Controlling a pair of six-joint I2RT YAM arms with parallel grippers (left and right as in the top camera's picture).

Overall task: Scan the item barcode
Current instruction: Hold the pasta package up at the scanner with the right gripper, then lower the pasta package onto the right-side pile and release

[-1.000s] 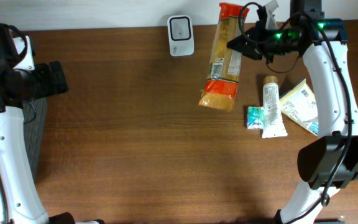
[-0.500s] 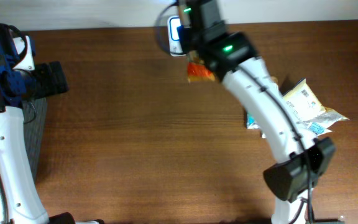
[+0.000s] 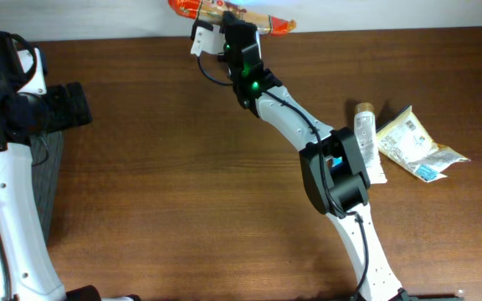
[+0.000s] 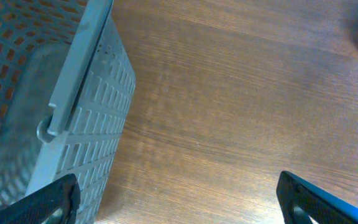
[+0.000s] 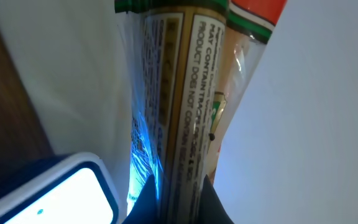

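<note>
Firmly, our right hand (image 3: 228,29) is clamped on the pasta packet (image 3: 224,8), which we hold lengthwise close by the scanner (image 5: 55,193) at the worktop's (image 3: 182,167) far edge. Our left hand (image 4: 179,204) stands wide apart beside the grey basket (image 4: 86,124).

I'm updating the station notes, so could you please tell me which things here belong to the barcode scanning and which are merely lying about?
In use: long clear-and-orange pasta packet; white scanner with blue trim.
Lying about: white tube with tan cap; pale yellow pouch; grey plastic mesh basket.
</note>
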